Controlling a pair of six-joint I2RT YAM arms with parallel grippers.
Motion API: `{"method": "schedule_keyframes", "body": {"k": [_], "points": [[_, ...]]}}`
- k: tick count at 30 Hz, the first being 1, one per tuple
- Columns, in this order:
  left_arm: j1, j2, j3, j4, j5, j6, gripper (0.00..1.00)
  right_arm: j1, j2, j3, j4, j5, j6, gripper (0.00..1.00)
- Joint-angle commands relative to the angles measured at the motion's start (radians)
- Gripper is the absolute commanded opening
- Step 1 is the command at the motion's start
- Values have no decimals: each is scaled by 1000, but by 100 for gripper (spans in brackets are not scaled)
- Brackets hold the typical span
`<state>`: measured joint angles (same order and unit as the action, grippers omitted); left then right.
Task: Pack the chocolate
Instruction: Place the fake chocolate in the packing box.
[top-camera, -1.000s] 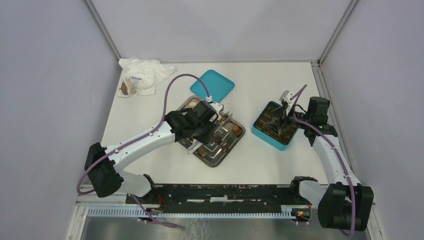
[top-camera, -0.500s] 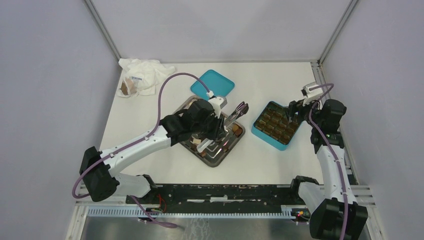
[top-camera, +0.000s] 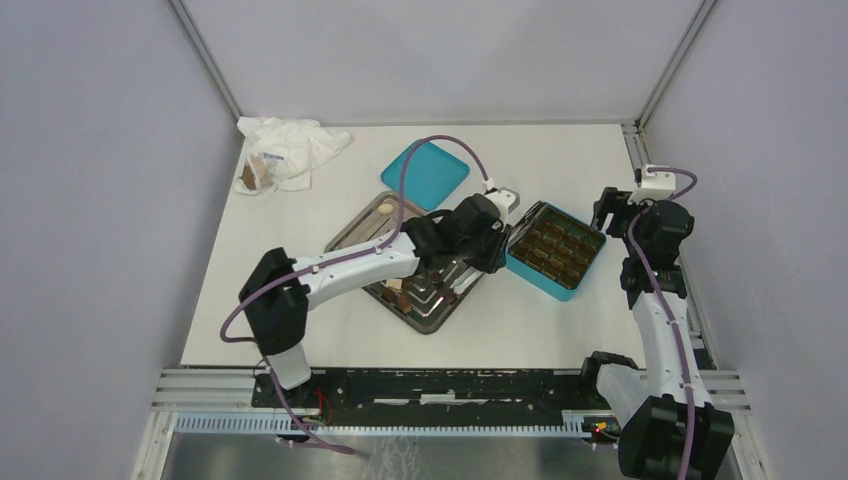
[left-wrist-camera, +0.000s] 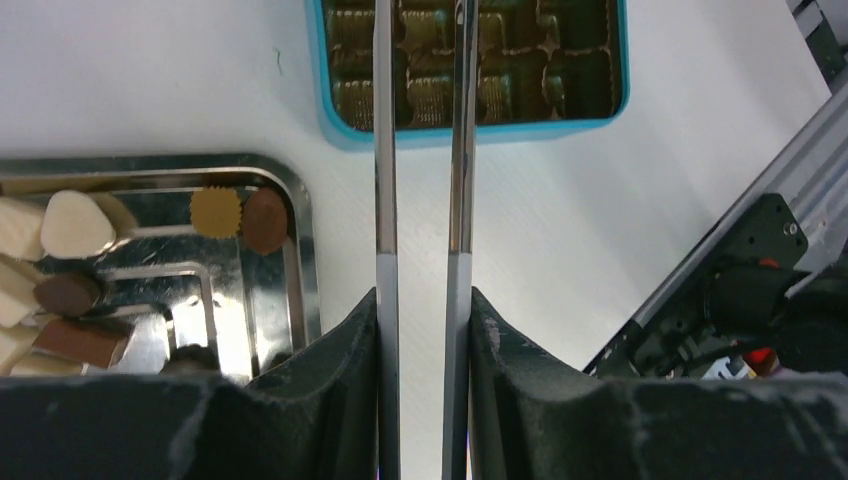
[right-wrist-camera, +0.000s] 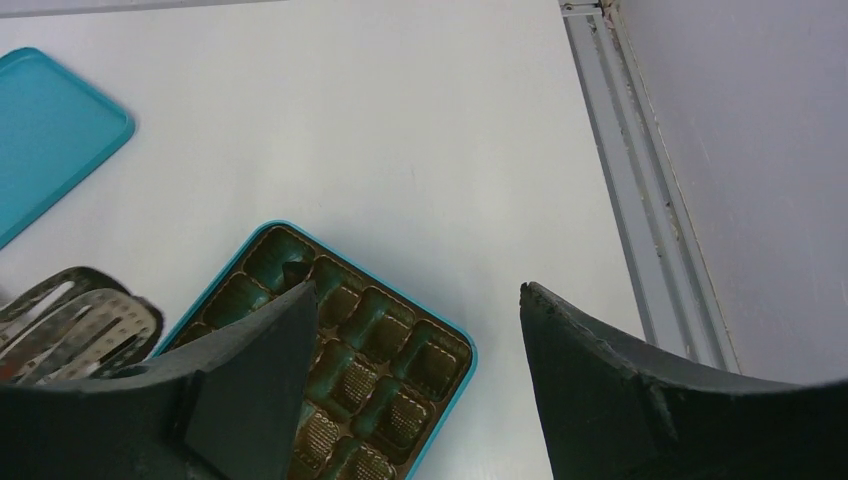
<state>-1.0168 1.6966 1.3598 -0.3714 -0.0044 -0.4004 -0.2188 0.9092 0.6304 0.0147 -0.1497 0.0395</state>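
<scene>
Left pincer (left-wrist-camera: 422, 310): clamped narrow on the steel tongs (left-wrist-camera: 385, 150), both blades pinched between its fingers.
Tongs: stretched out past the tray's corner and over the teal box (left-wrist-camera: 540, 130). The tips run out of the wrist view, so I can't tell if they carry a piece.
Right pincer (right-wrist-camera: 415, 300): jaws flung wide with nothing between them, hanging above the table (right-wrist-camera: 400, 120) by the box's far side.
Chocolate (left-wrist-camera: 72, 224): sitting in the steel tray (left-wrist-camera: 303, 250), cream pieces and brown discs together.
Box: near the tray, not touching.
Lid (right-wrist-camera: 50, 130): flat on the table, apart from the box.
</scene>
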Motion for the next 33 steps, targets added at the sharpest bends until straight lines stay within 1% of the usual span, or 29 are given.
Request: {"method": "schedule_keyframes", "body": {"k": [1,9,18,22,25,33], "points": [[-35,99,155,-30,-135,8,2,-4,0,-3,42,34,29,79],[-55,241,310,-128,-200,37,2,-4,0,-5,42,17,27,79],[-62,310,380,-179,-220,49,4,-4,0,-8,45,6,27,79],[-67,325,387,-185,-221,49,6,-4,-1,-9,46,2,26,79],[-68,331,394,-194,-227,50,9,-4,0,-9,47,-1,27,79],[-71,341,406,-207,-233,49,23,-4,-1,-11,48,-8,24,79]]}}
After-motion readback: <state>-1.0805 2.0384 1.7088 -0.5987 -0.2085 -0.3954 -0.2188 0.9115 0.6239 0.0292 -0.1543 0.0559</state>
